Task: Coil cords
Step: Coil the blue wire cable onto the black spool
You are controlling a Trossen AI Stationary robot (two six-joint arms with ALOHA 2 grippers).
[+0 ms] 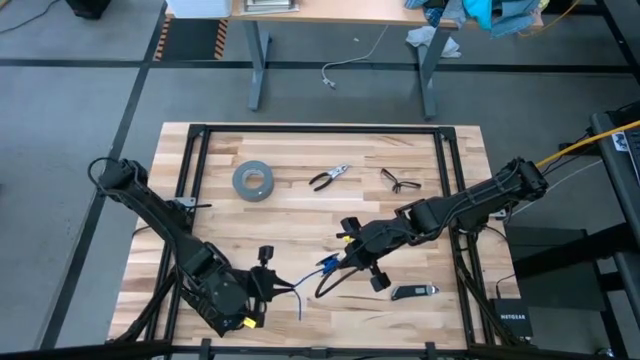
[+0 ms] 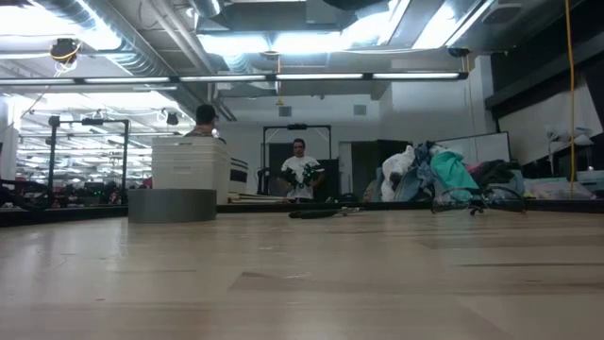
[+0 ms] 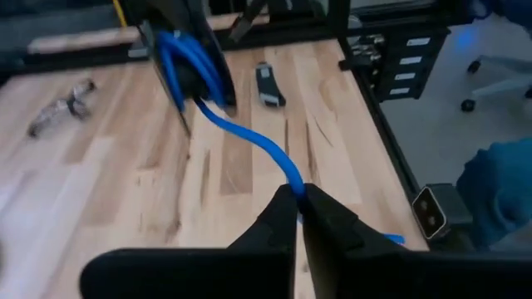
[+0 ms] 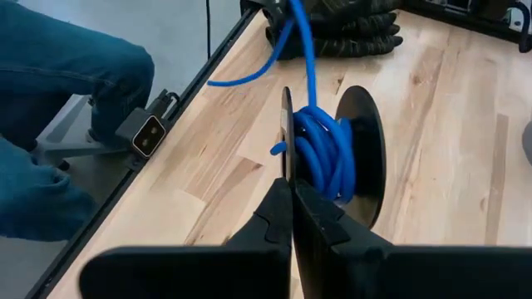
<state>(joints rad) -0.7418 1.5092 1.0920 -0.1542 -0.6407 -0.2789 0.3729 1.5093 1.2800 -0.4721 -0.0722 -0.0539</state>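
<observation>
Blue cord (image 4: 326, 154) wound on black spool above table's near-centre, one strand running slack to left gripper (image 3: 298, 199), clenched on cord near front-left edge. Right gripper (image 4: 291, 193) clamped on spool flange (image 4: 287, 141); right arm stretched in from right side, left arm bent low along left edge. Grey tape roll (image 1: 253, 180), pliers (image 1: 329, 177), glasses (image 1: 399, 181) lie farther back, well apart.

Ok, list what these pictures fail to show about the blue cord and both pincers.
- Low view: neither pincer nor the cord shows; both lie outside its frame.
- Left wrist view: the cord vanishes between the shut left pincer tips, its pinched stretch hidden.
- Right wrist view: the right pincer covers part of the coil; turns uncountable.
</observation>
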